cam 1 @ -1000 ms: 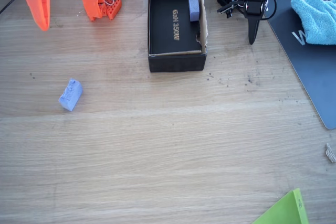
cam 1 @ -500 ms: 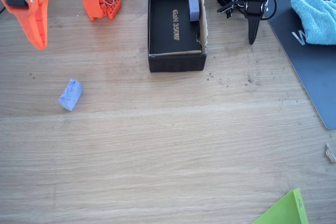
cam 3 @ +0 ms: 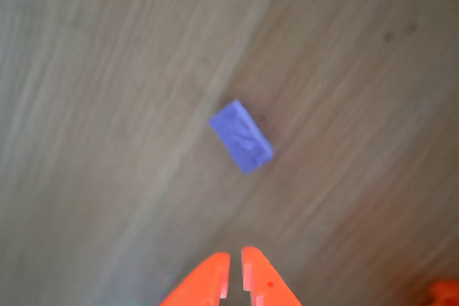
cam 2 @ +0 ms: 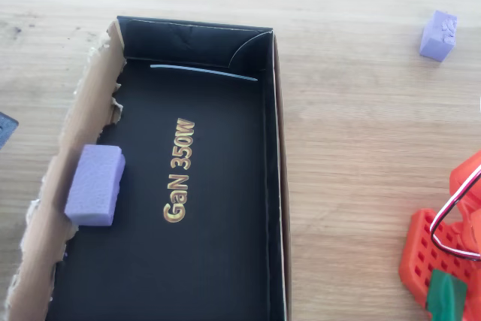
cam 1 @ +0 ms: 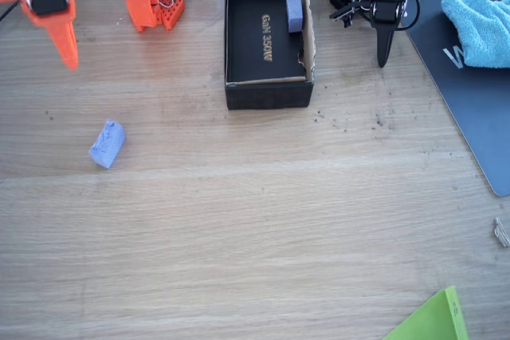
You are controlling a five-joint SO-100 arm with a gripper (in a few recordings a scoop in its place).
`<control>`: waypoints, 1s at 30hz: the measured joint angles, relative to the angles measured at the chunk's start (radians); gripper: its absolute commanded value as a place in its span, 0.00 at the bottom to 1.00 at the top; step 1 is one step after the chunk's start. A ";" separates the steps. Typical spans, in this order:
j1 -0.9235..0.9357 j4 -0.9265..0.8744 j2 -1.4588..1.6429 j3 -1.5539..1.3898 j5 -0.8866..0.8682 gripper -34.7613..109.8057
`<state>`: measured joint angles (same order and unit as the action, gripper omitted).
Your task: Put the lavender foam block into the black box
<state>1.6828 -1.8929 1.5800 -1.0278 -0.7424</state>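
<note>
The lavender foam block lies on the wooden table at the left in the fixed view; it also shows at the top right of the overhead view and in the middle of the wrist view. My orange gripper hangs above the table's far left corner, well behind the block, with nothing in it. In the wrist view its fingertips stand almost together, shut, short of the block. The black box stands at the back centre, its wall close in the overhead view.
A paler lavender block lies inside the box against its torn wall, seen also from overhead. A dark mat with a blue cloth is at the right. A green sheet sits at the front edge.
My gripper has swung and turned at the far left corner, its tip now pointing down toward the table. The foam block has not moved.
</note>
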 measured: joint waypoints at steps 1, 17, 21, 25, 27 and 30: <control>0.003 -0.002 0.000 -0.006 -0.043 0.24; 0.002 -0.006 0.000 -0.055 -0.333 0.24; 0.000 -0.006 0.000 -0.055 -0.419 0.24; 0.002 -0.006 0.003 -0.071 -0.532 0.24; 0.002 -0.006 0.003 -0.071 -0.575 0.24; 0.000 -0.006 0.003 -0.071 -0.591 0.27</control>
<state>1.6828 -1.8991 1.5831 -1.0983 -1.3330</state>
